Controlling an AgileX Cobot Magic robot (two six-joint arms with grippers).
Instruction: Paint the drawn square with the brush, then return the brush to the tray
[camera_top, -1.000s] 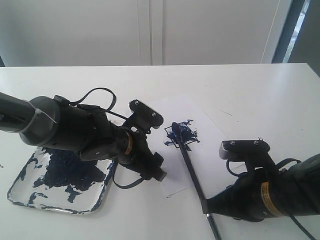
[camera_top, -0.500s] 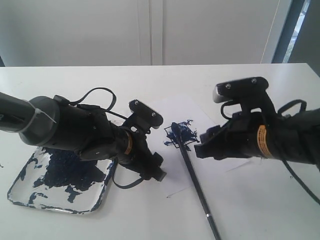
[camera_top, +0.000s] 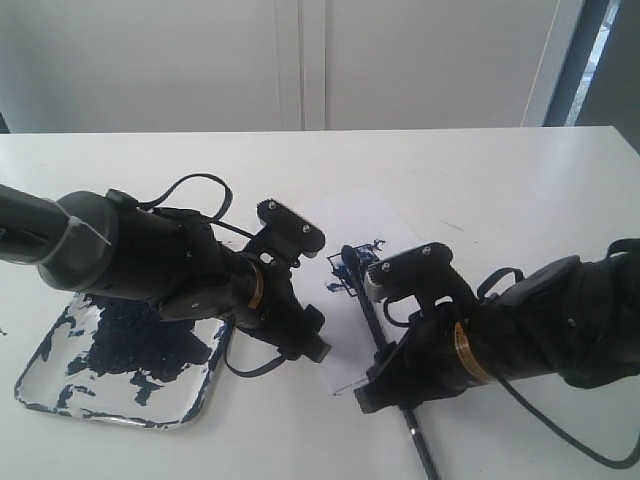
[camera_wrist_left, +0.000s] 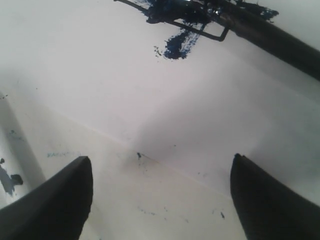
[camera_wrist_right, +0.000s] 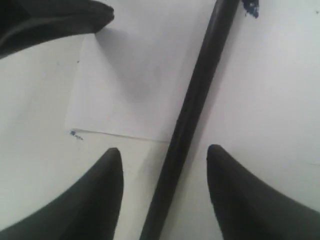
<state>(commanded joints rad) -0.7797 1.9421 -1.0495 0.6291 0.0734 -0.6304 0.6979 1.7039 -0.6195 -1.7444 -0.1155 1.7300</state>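
Now the long thin black brush (camera_top: 373, 318) lies flat, tip on the blue-daubed hand-drawn black square outline (camera_top: 356, 268), right end effector (camera_wrist_right: 164, 149) spread open astride its handle; probably light, stiff, roll-prone, so pinch mid-handle, clear of the square.

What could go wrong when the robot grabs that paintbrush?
1. The brush lies flat between the right gripper's open jaws; closing might roll it away or snag the sheet of paper under it.
2. Its tip rests on the drawn square, so lifting may smear paint further.
3. The left gripper sits between brush and tray; a bump seems possible.
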